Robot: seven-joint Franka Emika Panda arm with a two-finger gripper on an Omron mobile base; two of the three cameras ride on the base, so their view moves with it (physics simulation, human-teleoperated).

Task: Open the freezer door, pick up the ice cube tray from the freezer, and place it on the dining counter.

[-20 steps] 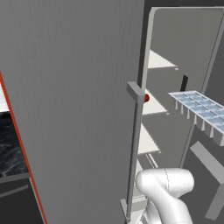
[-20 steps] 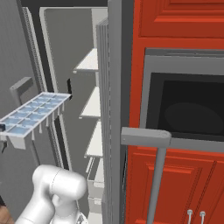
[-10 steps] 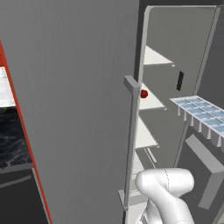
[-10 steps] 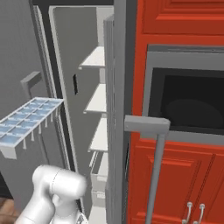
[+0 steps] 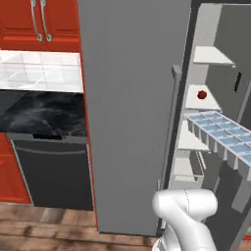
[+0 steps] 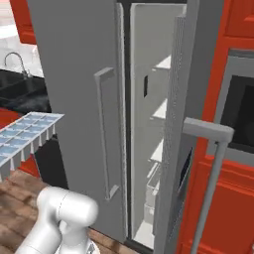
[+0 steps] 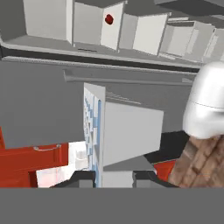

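The pale blue ice cube tray (image 5: 220, 135) (image 6: 25, 134) hangs level in the air, outside the freezer (image 6: 161, 111) and in front of its white shelves (image 5: 211, 56). In the hand view the tray (image 7: 93, 131) stands edge-on between my fingers, and my gripper (image 7: 113, 177) is shut on it. The freezer door (image 6: 181, 99) stands wide open at the right, seen edge-on, with its bar handle (image 6: 213, 168) toward me. The dining counter is out of view.
The closed grey fridge door (image 5: 132, 112) with its bar handle (image 6: 106, 134) stands left of the freezer. Further left are a black marble worktop (image 5: 39, 110) and a dark dishwasher (image 5: 54, 171). An oven (image 6: 240, 119) in red cabinets is at the right. A small red thing (image 5: 201, 94) lies on a shelf.
The whole picture has shifted: the base has moved, so the fridge looks farther off and the worktop and dishwasher have come into view. The tray stays in my gripper.
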